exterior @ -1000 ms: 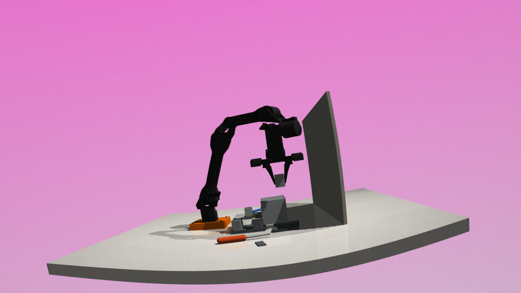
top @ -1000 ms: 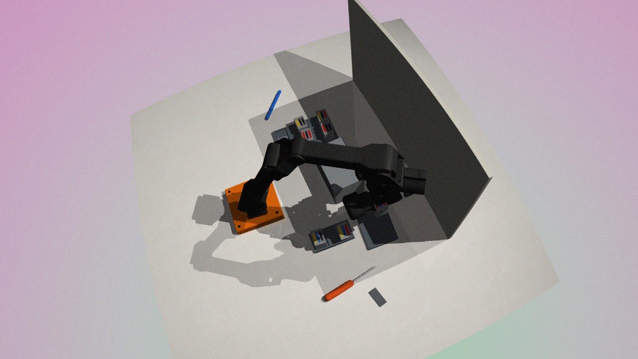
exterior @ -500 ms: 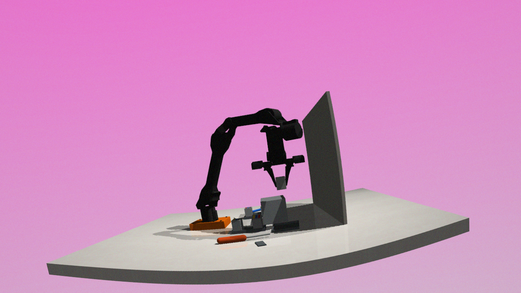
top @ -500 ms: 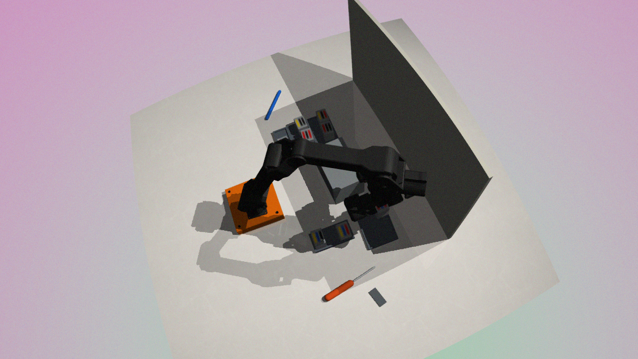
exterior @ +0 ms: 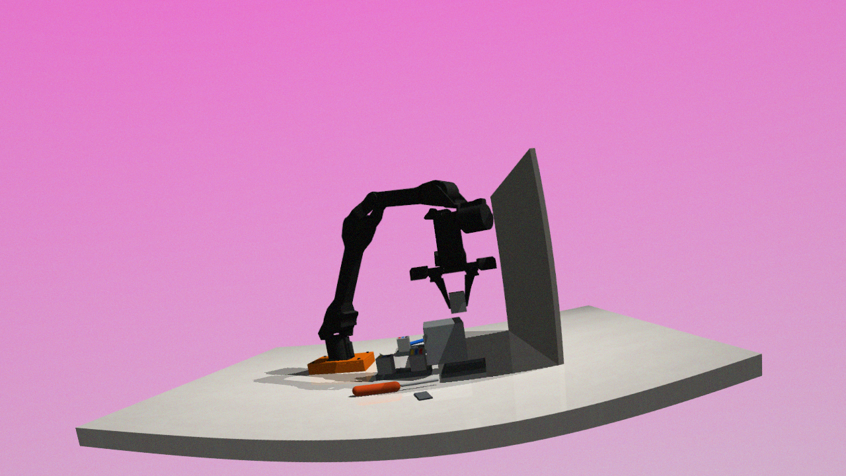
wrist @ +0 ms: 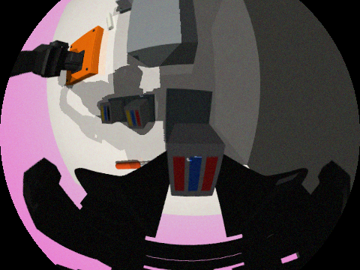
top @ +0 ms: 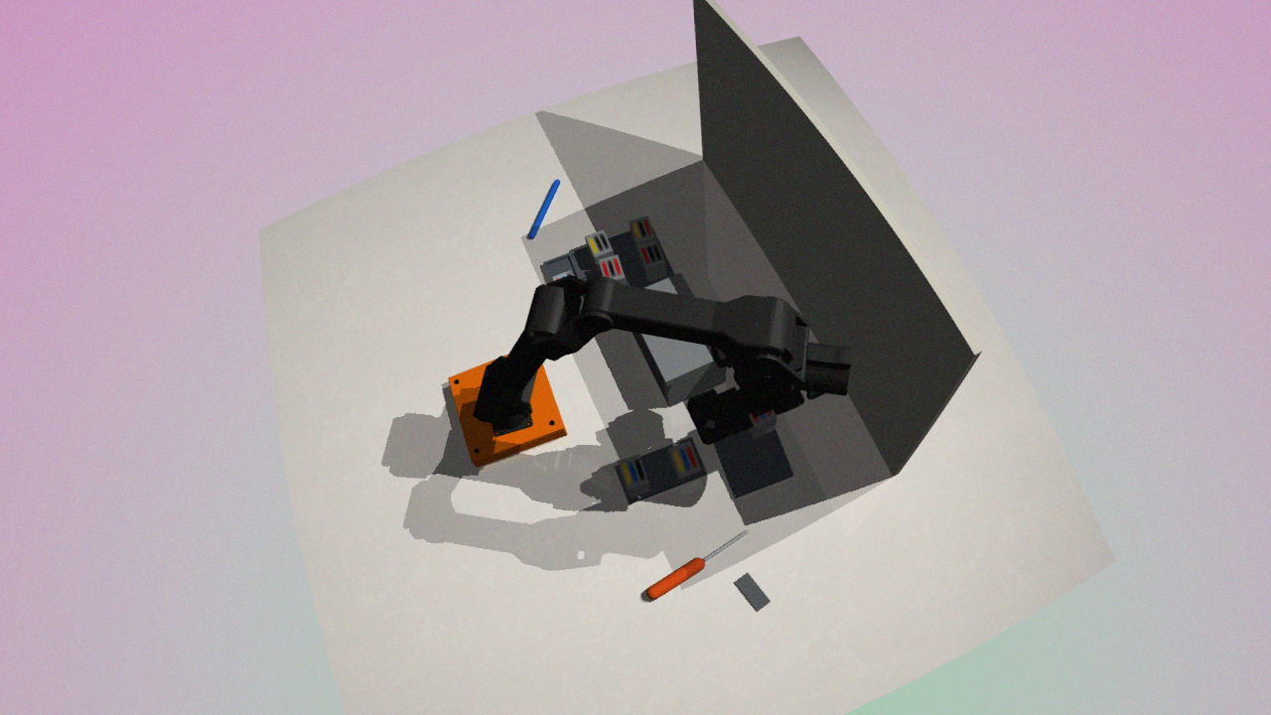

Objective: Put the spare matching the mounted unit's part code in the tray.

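My gripper (exterior: 457,298) (wrist: 192,152) is shut on a grey block (top: 763,418) (exterior: 457,303) (wrist: 195,150) with red, blue and red stripes. It holds the block high above the table. The dark square tray (top: 755,471) (wrist: 189,103) lies below; no object shows on its visible part. A small rack beside it holds two striped spares: one with yellow, blue and black stripes (top: 632,471) (wrist: 106,113), one with yellow, blue and red (top: 685,459) (wrist: 133,118). Several more striped blocks stand behind the large box. Which unit is mounted is unclear, and no code on a back is readable.
A large grey box (top: 679,356) (exterior: 442,341) (wrist: 155,26) stands near the tray. A tall dark panel (top: 826,204) (exterior: 528,260) (wrist: 307,94) rises beside the arm. An orange screwdriver (top: 675,578) (exterior: 376,389), a small grey plate (top: 752,592) (exterior: 423,395) and a blue rod (top: 543,210) lie on the table.
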You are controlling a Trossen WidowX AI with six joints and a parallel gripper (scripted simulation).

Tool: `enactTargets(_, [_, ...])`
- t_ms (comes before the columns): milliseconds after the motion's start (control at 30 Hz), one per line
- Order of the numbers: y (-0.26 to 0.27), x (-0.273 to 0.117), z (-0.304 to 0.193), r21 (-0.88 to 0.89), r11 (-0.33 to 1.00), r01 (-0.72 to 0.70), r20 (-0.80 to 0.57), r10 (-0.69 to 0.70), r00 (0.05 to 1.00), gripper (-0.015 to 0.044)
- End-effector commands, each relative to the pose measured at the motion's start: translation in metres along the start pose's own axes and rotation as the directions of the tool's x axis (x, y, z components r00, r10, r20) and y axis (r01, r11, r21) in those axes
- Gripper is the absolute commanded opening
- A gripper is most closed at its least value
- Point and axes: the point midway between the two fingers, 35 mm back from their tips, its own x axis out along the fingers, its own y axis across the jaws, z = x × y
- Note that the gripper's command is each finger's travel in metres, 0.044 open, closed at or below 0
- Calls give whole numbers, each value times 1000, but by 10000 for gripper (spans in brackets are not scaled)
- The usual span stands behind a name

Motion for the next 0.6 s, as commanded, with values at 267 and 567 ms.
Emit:
enactTargets(267, [-2, 9, 0, -5, 1000, 3, 2, -3, 1000, 0])
enactTargets(567, [-3, 15, -1, -5, 1000, 3, 2, -3, 1000, 0])
